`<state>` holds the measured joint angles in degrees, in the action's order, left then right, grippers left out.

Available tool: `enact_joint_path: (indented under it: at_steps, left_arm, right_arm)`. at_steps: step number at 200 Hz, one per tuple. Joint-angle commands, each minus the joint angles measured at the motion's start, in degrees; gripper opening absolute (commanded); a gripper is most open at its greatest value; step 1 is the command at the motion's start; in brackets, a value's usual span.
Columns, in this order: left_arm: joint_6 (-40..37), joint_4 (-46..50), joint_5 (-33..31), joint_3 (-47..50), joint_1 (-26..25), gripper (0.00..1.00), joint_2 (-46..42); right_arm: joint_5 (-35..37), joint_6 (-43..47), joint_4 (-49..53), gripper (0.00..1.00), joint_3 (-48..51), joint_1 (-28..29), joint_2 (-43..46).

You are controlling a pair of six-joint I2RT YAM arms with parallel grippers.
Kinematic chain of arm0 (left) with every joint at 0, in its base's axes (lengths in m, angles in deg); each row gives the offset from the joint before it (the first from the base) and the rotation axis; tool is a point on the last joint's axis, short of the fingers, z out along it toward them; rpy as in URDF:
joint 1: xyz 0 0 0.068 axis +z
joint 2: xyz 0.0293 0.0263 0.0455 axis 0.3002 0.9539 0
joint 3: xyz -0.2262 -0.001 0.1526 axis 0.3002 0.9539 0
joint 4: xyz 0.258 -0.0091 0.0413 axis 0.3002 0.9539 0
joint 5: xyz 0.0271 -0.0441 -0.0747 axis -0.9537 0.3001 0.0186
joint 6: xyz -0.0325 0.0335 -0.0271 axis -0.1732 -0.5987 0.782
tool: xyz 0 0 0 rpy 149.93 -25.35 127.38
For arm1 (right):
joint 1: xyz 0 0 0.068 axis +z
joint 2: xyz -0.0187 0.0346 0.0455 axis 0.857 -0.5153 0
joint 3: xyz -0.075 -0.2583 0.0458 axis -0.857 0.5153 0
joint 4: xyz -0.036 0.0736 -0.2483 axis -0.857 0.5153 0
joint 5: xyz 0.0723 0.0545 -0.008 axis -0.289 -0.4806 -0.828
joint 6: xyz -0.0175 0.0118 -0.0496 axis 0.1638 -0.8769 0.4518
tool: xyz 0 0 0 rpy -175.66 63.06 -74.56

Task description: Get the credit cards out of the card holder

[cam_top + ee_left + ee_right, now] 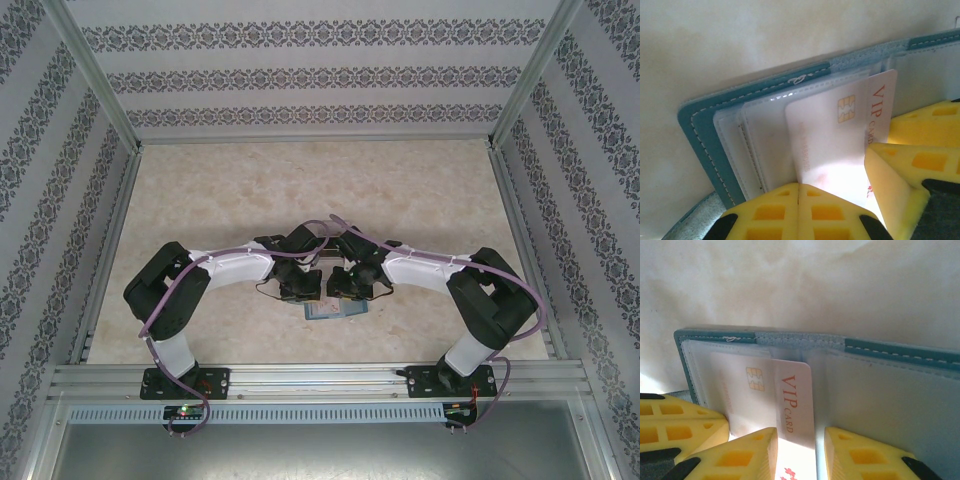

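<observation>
Yellow-fingered left gripper (798,189) closed with fingers together, tips set against one end of white VIP card (840,135), right gripper (800,435) part-open astride same card, card partly tucked in teal card holder (900,352), holder laid open on table (300,180)

Card holder (335,310) lies open on the near half of the table (300,190); a credit card (835,135) sits partly inside its inner pocket, left gripper (798,200) at the card's near edge, right gripper (800,440) straddling the card's free end
</observation>
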<state>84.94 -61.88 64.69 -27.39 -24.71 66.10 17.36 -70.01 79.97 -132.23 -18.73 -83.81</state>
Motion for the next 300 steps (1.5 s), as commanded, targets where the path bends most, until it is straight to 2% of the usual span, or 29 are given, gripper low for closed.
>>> enact_joint_path:
  at_steps: [1, 91, 157, 300]
  left_arm:
    - [-1.3, 4.15, -2.54, 0.13, -0.54, 0.0, 2.29]
    - [-1.44, 4.25, -2.17, -0.07, -0.63, 0.0, 3.19]
    - [-1.63, 4.43, -1.91, -0.37, -0.63, 0.0, 3.52]
    - [-2.02, 4.6, -2.03, -0.02, -0.63, 0.0, 3.56]
  right_arm:
    - [-2.82, -0.24, -2.54, 0.3, 1.54, -0.52, -0.38]
    - [-6.83, -1.94, -6.47, 0.25, 3.73, -1.87, 4.4]
    - [-8.42, -1.95, -8.89, 0.15, 4.68, -2.96, 2.75]
    - [-2.43, 5.21, 2.59, 0.13, 3.81, -6.84, 4.48]
